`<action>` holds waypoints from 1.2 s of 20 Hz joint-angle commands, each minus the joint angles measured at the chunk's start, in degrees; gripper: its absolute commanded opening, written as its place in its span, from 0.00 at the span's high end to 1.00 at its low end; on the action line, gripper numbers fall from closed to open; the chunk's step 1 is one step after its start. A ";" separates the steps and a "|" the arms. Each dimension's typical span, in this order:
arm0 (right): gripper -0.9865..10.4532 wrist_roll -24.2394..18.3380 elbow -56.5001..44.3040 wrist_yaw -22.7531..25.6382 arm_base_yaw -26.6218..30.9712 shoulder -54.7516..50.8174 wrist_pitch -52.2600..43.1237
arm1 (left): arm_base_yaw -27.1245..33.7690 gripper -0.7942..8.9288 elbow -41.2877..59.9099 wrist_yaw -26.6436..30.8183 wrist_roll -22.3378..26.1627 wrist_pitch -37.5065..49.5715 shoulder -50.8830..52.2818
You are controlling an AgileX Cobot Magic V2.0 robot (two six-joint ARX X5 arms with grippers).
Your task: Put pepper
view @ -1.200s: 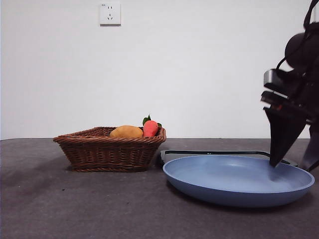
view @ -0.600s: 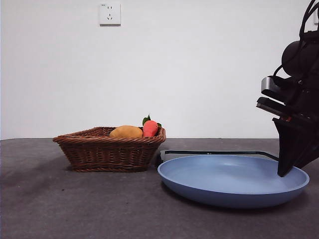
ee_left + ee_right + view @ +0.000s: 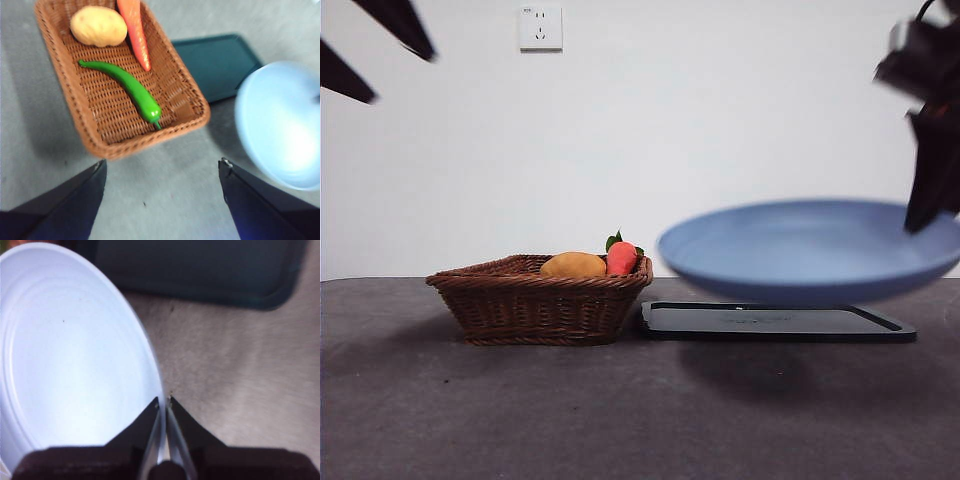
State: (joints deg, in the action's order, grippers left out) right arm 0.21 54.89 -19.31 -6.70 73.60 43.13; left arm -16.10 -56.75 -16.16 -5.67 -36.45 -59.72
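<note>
The green pepper (image 3: 127, 87) lies in the wicker basket (image 3: 145, 142), beside a carrot (image 3: 135, 32) and a yellow-orange fruit (image 3: 98, 25). In the front view the basket wall (image 3: 540, 305) hides the pepper. My left gripper (image 3: 162, 170) is open and empty, high up, to the left of the basket and short of it; its tips show at the top left of the front view (image 3: 400, 80). My right gripper (image 3: 163, 402) is shut on the rim of a blue plate (image 3: 70, 350). It holds the plate (image 3: 810, 250) in the air in front of the dark tray (image 3: 775, 322), at the right of the front view (image 3: 930, 205).
The dark tray (image 3: 215, 62) lies flat on the grey table right beside the basket. The lifted plate (image 3: 282, 125) hangs in front of the tray. A white wall with a socket (image 3: 540, 27) stands behind.
The right gripper has lifted the blue plate off the table in front of the tray, which now shows whole. The left gripper's tips have come into the front view at the top left.
</note>
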 commanded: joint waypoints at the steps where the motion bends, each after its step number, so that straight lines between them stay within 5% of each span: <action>1: 0.91 0.46 0.92 -0.09 1.31 -3.52 0.66 | -3.58 0.52 -5.49 4.24 -1.38 2.08 -8.11; 13: 0.91 1.99 0.92 -0.24 7.82 -20.41 4.11 | -10.36 0.52 -29.44 17.38 -5.22 1.79 -46.36; 24: 0.91 1.90 0.92 -0.31 7.80 -20.65 4.33 | -10.86 0.52 -30.69 18.51 -8.13 5.25 -56.43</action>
State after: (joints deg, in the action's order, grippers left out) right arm 1.54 54.89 -19.35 1.15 52.73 48.05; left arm -26.39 -86.19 2.39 -13.19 -31.77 -114.72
